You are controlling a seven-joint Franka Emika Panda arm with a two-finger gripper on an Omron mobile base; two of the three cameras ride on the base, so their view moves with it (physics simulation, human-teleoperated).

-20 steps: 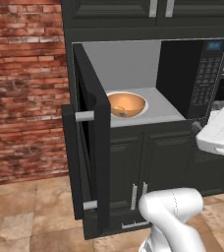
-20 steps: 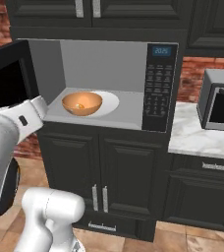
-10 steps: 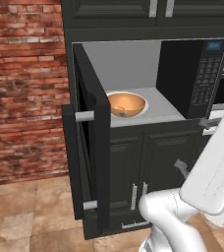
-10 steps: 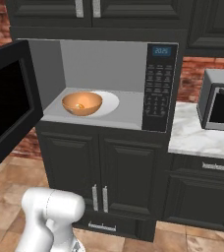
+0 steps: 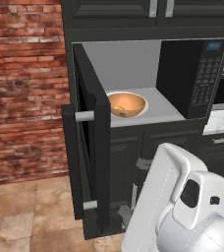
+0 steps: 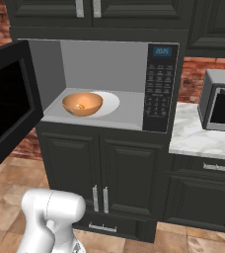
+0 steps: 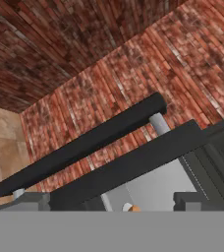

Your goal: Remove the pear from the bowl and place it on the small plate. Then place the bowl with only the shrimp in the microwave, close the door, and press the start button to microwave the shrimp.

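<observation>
The orange-brown bowl (image 5: 126,104) (image 6: 82,103) sits inside the open black microwave (image 5: 192,78) (image 6: 160,89), on the left part of its white turntable (image 6: 110,103). A small orange shrimp (image 6: 81,106) lies in the bowl. The pear is out of view. The door (image 5: 92,147) (image 6: 8,104) stands swung out to the left, with its bar handle (image 5: 84,116) (image 7: 79,147) on the outside. My gripper (image 7: 111,204) is out in front, above the level of the microwave floor, facing the door edge. Its fingers stand wide apart, holding nothing.
My white arm (image 5: 182,202) (image 6: 50,212) folds in front of the dark lower cabinets (image 6: 119,173). A silver countertop oven (image 6: 223,101) stands on the marble counter (image 6: 198,141) to the right. A brick wall (image 5: 25,88) lies left of the door.
The arm has swung from beside the microwave opening to a pose before the cabinets. Bowl and door have not moved.
</observation>
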